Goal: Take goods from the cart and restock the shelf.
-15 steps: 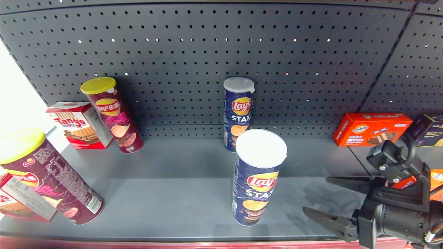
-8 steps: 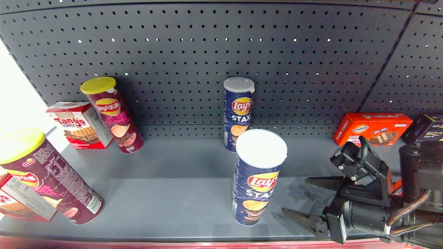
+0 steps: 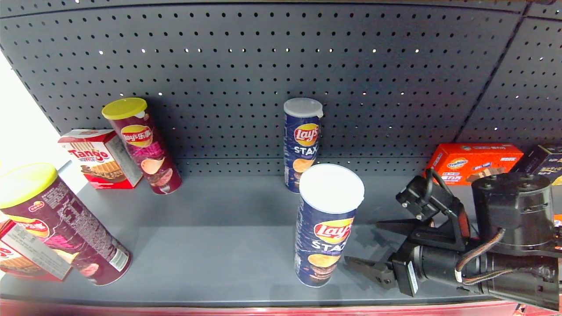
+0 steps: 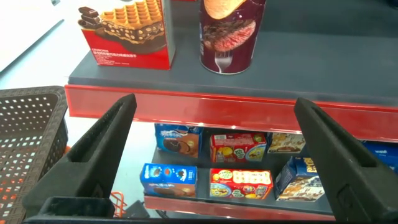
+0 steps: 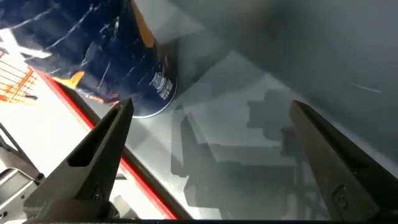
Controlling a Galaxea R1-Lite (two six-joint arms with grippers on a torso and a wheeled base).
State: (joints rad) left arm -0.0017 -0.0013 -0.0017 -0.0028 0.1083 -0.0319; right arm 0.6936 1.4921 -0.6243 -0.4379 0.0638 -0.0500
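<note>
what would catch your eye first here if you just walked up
A tall dark blue chip can with a white lid stands at the front middle of the grey shelf, with the black right gripper open just to its right. On the left, a maroon yellow-lidded can stands near the front corner.

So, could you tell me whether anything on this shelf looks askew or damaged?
Nothing stands out: the front blue can, the rear blue can and the rear maroon can stand on their bases, lids on; nothing has spilled on the shelf.
</note>
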